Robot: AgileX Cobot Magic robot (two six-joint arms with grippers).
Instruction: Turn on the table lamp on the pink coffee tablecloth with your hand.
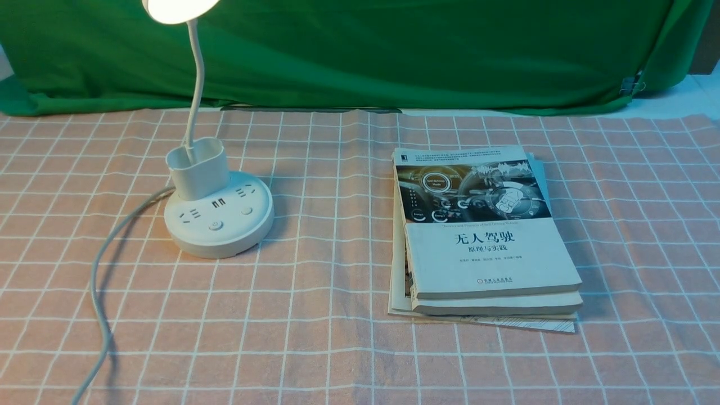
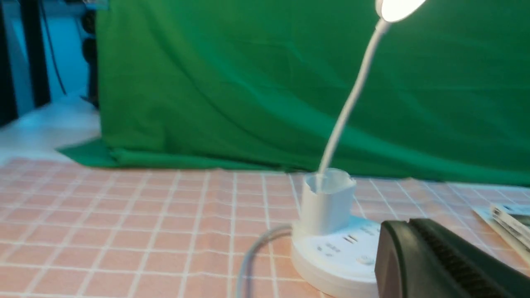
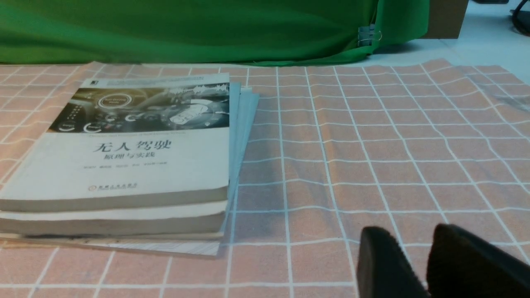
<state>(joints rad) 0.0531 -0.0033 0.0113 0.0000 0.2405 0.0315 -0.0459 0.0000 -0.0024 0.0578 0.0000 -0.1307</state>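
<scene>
Shining table lamp stands left of a book stack on the pink coffee tablecloth

Nearest the cameras are the tips of the two arms, seen only in the wrist views. The right end effector is held well above bare cloth. Its two black fingers are slightly parted, a narrow strip of cloth shows between them, and nothing is gripped. Of the left end effector both black fingers show, shut together, close in front of the lamp. I cannot tell whether it touches the lamp.

Further out, the grey-white cord curves from the near edge of the cloth on the robot's left up to the round base. The base sits flat on the left half of the cloth. Its top shows sockets, two USB ports and two round buttons. A cup-like holder stands on the rear of the base. From it the thin neck rises, leaning a little, to the head, which glows bright and is cut by the top edge of the front view.

Right of the lamp and well apart from it lies the book stack. Its top cover carries a grey picture and a Chinese title, and thin sheets stick out beneath.

Farthest back, the cloth ends at the green backdrop. A metal clip hangs at the backdrop's right end, beside a strip of white tabletop.
</scene>
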